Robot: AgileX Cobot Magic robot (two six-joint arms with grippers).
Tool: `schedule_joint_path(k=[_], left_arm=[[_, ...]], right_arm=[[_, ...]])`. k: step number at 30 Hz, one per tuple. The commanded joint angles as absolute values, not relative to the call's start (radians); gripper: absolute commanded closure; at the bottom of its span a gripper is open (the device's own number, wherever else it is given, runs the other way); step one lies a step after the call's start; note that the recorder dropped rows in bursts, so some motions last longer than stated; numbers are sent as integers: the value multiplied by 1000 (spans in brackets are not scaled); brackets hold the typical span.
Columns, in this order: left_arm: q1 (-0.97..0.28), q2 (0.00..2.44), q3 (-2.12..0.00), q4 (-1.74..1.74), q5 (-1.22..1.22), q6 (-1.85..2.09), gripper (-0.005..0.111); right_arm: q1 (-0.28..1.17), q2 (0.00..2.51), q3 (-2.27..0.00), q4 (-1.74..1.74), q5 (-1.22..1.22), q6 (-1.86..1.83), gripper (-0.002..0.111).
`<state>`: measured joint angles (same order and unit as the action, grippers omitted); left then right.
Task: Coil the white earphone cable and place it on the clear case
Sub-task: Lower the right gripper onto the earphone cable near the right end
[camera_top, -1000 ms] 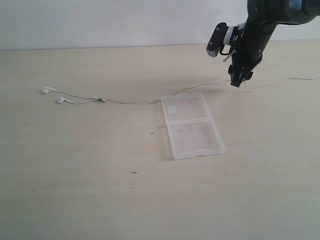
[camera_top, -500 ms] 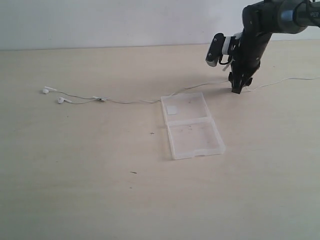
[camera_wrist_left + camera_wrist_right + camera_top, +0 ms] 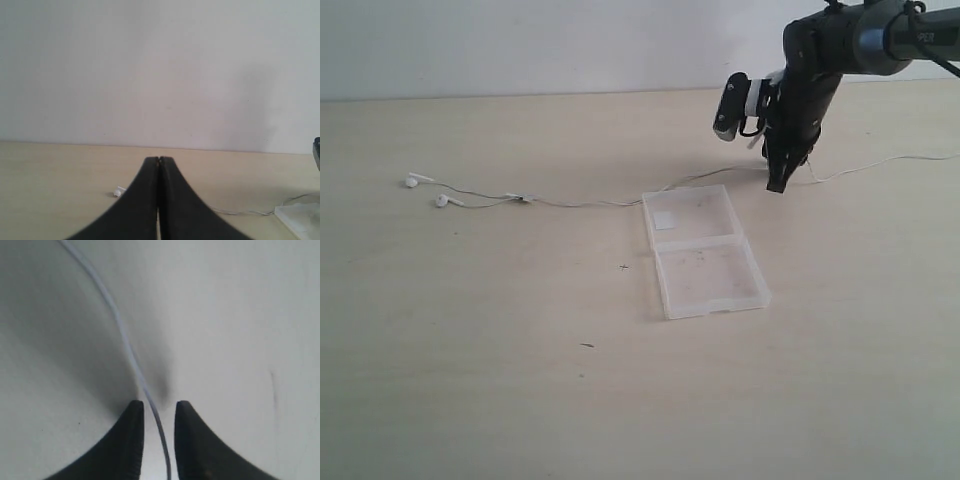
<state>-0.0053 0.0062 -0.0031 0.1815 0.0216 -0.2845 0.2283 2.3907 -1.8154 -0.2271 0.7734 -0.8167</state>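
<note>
The white earphone cable (image 3: 580,203) lies stretched across the table, its two earbuds (image 3: 412,181) at the far left and its other end running off to the right. The clear case (image 3: 705,250) lies open and flat just in front of the cable's middle. My right gripper (image 3: 777,186) points down at the cable behind the case's right corner. In the right wrist view its jaws (image 3: 159,407) stand slightly apart, with the cable (image 3: 120,327) running between them, untouched by either pad. My left gripper (image 3: 159,159) is shut on nothing, high over the table, with an earbud (image 3: 118,191) beyond it.
A pale wall rises behind the light wooden table (image 3: 520,330). A few small dark specks (image 3: 587,345) lie to the left of the case. A corner of the case (image 3: 300,217) shows at the edge of the left wrist view.
My right gripper has shifted left along the cable and tilted, its tip now closer to the case's back corner. The cable and case lie as before.
</note>
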Motion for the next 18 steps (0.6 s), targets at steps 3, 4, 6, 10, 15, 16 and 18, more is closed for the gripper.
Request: schedule_joint_path(k=[3, 4, 6, 10, 15, 16, 18], left_arm=[[-12, 0, 0, 179, 21, -284, 107], [-12, 0, 0, 179, 21, -284, 107], [-12, 0, 0, 179, 21, -284, 107], [-12, 0, 0, 179, 21, -284, 107], [-12, 0, 0, 179, 21, -284, 107], [-12, 0, 0, 179, 21, -284, 107], [-12, 0, 0, 179, 21, -284, 107]], right_arm=[[251, 2391, -1823, -312, 756, -793, 100], [256, 2391, -1823, -331, 756, -776, 100], [256, 2391, -1823, -368, 752, -730, 96], [256, 2391, -1823, -378, 752, -723, 80], [256, 2391, -1823, -376, 750, -723, 70], [256, 2391, -1823, -376, 748, -723, 70], [256, 2391, -1823, -376, 743, -723, 71]])
